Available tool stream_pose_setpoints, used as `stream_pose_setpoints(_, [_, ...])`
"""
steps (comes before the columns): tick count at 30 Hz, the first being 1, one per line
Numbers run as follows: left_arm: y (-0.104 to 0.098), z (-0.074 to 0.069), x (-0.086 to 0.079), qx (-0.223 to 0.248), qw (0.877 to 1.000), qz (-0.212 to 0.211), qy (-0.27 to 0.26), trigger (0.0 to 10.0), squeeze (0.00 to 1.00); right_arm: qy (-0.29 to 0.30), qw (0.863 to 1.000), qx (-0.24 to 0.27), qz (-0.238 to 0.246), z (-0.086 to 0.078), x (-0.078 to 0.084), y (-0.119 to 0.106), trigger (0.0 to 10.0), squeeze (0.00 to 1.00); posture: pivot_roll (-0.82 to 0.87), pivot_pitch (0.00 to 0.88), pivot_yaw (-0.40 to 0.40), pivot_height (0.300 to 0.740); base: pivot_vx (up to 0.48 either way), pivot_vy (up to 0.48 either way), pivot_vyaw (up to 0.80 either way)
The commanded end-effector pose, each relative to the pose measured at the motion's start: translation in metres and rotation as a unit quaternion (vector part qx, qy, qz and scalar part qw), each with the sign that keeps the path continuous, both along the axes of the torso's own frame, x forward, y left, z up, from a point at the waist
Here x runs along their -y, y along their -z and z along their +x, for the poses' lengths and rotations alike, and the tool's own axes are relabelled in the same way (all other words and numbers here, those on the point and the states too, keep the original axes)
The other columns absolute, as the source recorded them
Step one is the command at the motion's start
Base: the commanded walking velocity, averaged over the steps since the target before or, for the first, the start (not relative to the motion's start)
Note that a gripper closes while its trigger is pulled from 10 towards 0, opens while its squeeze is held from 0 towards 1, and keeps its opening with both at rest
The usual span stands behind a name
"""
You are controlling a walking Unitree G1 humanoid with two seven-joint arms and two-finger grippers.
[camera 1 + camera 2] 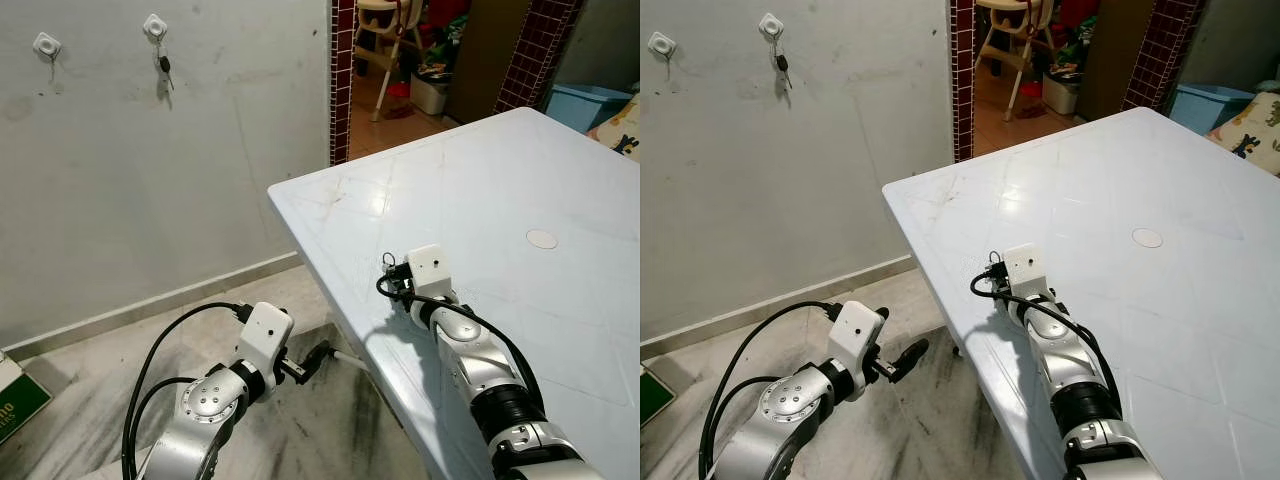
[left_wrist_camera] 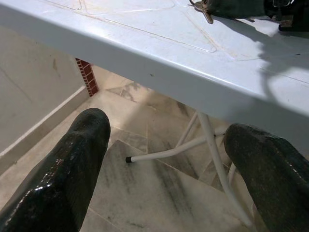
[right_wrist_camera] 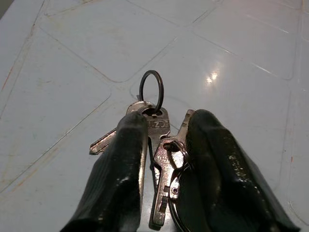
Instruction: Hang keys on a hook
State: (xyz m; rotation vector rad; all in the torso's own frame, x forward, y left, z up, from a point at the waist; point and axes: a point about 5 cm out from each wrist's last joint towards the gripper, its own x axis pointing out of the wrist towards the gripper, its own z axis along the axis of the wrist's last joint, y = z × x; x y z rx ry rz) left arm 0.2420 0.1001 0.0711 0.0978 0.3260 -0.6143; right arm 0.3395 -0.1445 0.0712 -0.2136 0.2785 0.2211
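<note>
R gripper (image 3: 161,159) low on the white table (image 1: 520,200), near its left edge. Fingers (image 3: 120,179) pinch a bunch of keys (image 3: 157,145) between them. Wrist cam: several silver keys, stamped markings too small to read. One black ring (image 3: 151,92) sticks out past the fingertips; part of a second ring is cut off at frame edge. Whether the bunch is lifted or touching the tabletop: can't tell. In head view only the ring tip (image 1: 387,259) peeks out ahead of the wrist cam housing, rest hidden.

L gripper (image 2: 164,164) spread wide, holding nothing, below table edge over the marble floor (image 1: 90,400); white table leg (image 2: 212,159) seen between its fingers.

Wall at left: two white hooks. Right hook (image 1: 154,26) already carries a small dark key (image 1: 165,68); left hook (image 1: 46,44) bare.
</note>
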Motion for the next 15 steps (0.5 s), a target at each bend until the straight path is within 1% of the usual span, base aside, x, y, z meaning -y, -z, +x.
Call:
stream_pose_setpoints(1, [-0.0019, 0.0005, -0.0008, 0.002, 1.000, 0.006, 0.004, 10.0, 0.00, 0.001, 1.000, -0.014, 0.003, -0.0016, 0.0001, 0.0051, 0.0, 0.00, 0.06, 0.000, 0.036, 0.740, 0.000, 0.000, 0.00])
stream_pose_setpoints(15, [-0.0015, 0.0007, -0.0002, 0.002, 1.000, 0.006, 0.005, 10.0, 0.00, 0.012, 1.000, -0.009, 0.004, -0.0019, 0.0043, 0.0046, 0.0, 0.00, 0.06, 0.000, 0.038, 0.740, 0.000, 0.000, 0.00])
